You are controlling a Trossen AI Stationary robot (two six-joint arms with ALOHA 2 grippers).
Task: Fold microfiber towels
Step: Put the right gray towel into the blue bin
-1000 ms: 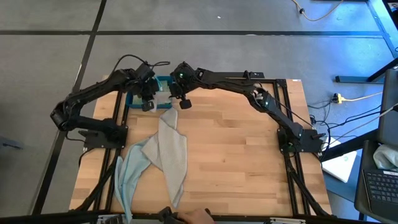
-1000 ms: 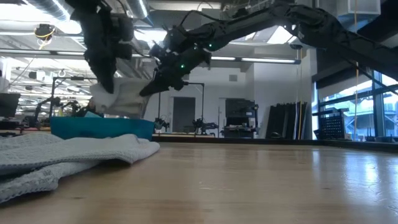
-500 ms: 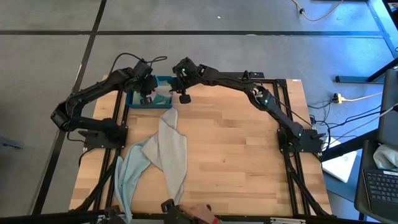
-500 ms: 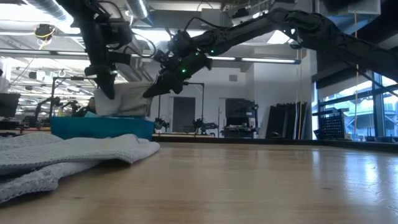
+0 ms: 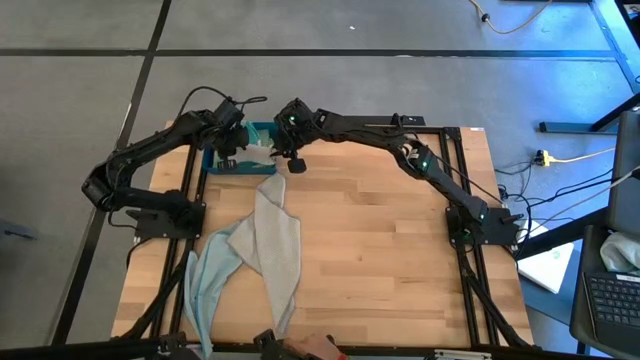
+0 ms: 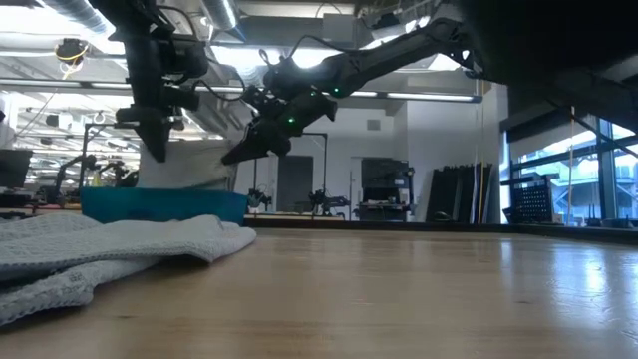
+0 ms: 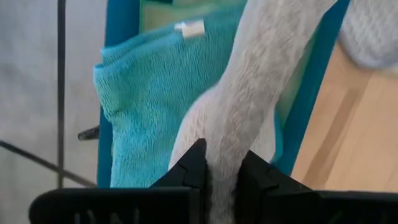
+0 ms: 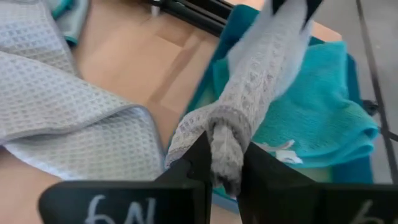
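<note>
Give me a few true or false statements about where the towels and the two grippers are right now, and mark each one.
1. Both grippers pinch the same light grey towel above the blue tray. True: the left gripper and the right gripper each clamp one end.
2. A teal towel lies in the tray. True.
3. The tray sits at the table's middle. False: it sits at the far left corner.
4. The towels on the table are neatly folded. False: they lie loose and spread out.
5. The right gripper is empty. False: it holds the grey towel.
</note>
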